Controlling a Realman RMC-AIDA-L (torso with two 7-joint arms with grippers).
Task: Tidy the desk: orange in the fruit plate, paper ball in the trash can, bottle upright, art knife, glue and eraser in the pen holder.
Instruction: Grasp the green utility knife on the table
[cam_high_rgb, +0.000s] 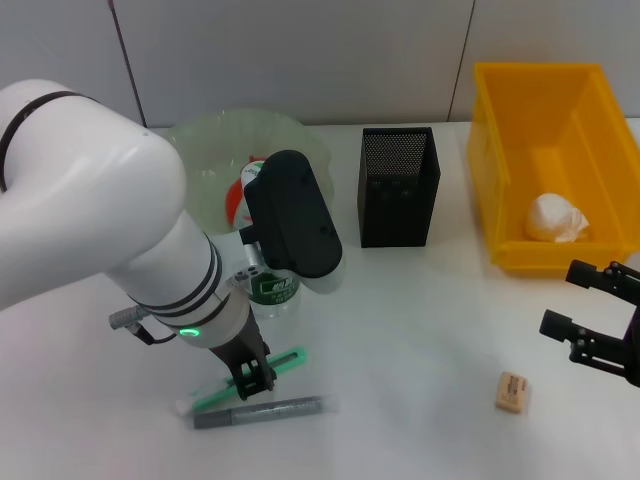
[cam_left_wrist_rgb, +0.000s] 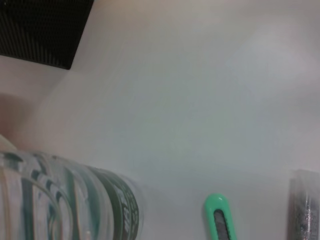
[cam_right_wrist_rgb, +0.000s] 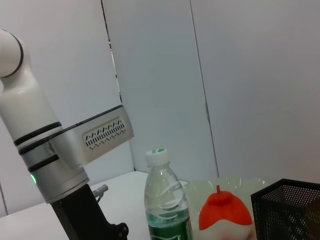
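Open white desk (cam_high_rgb: 420, 340) is seen between the arms. The green knife (cam_high_rgb: 262, 375) and grey glue (cam_high_rgb: 262, 412) lie at 7 o'clock, the left gripper (cam_high_rgb: 248, 382) lowered onto the knife, fingers closing. The clear bottle (cam_right_wrist_rgb: 166, 200) stands upright. The tan eraser (cam_high_rgb: 512, 392) lies beside the right gripper (cam_high_rgb: 585, 305), fingers apart.

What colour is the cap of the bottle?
The bottle has a white cap with a green top, best seen in the right wrist view.

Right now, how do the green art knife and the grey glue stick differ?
The green art knife lies diagonally, partly under the left gripper; the grey glue stick lies nearly level, nearer the robot and clear of it. The knife is flat, the stick round. Both rest on the white desk, outside the pen holder.
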